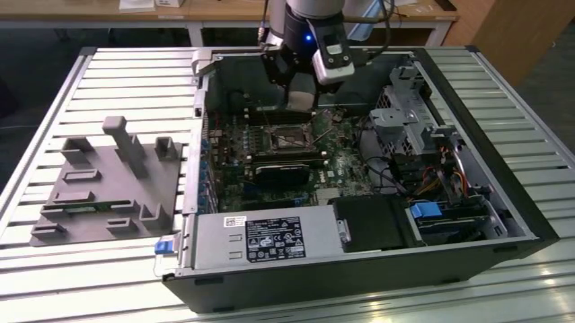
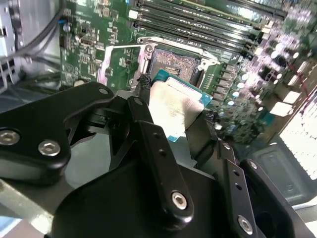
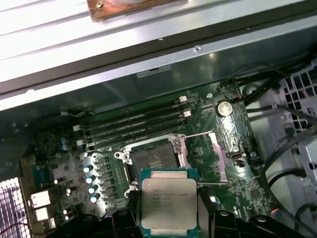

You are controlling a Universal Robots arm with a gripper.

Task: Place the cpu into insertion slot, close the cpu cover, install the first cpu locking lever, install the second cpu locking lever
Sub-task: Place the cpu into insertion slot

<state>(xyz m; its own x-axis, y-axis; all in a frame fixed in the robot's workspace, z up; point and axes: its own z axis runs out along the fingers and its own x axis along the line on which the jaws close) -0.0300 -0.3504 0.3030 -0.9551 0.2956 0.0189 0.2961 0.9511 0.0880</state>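
The first wrist view shows one cpu [image 3: 168, 203], one insertion slot [image 3: 152, 159] and four memory slots [image 3: 133, 122] (as far as the rows separate). The exterior view shows one computer case [image 1: 359, 282] and one grey fixture [image 1: 99, 188].

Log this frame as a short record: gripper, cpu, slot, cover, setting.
gripper: shut on the cpu, inside the computer case
cpu: held by two opposite edges, metal top showing, close to the insertion slot but not yet in it
insertion slot: empty, contacts exposed
cpu cover: swung open beside the slot
setting: case lies open on a slatted table
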